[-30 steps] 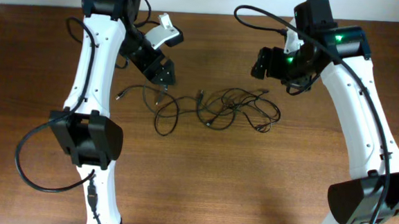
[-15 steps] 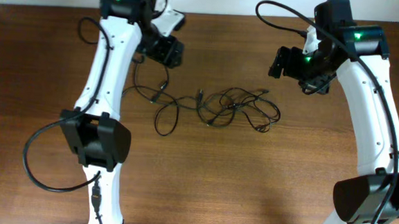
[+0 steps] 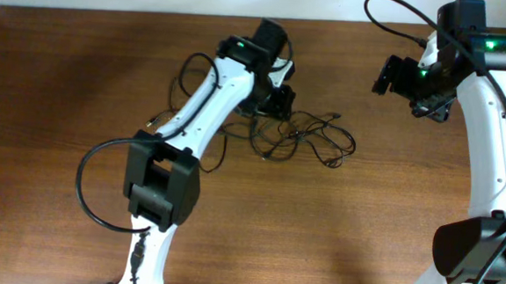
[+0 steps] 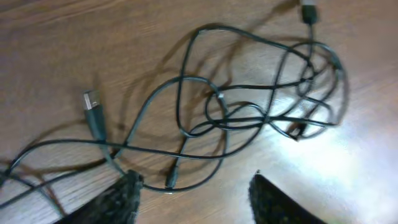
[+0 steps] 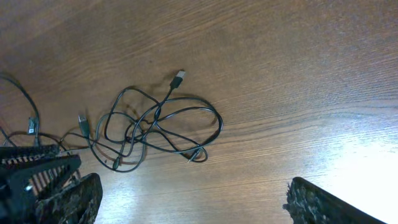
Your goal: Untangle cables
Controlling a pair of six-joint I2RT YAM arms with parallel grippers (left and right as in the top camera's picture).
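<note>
One tangled clump of thin black cables (image 3: 302,138) lies mid brown wooden table (image 3: 63,77); I cannot count them. Two grippers: left gripper (image 4: 196,186) at its 11 o'clock, right gripper (image 5: 199,208) at 2 o'clock. Both have jaws apart, holding nothing.

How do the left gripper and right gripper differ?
The left gripper hangs low over the cables, strands below its fingers; the right gripper sits off to one side of them. The right gripper's jaws gape wider than the left gripper's. Both are open, holding nothing.
</note>
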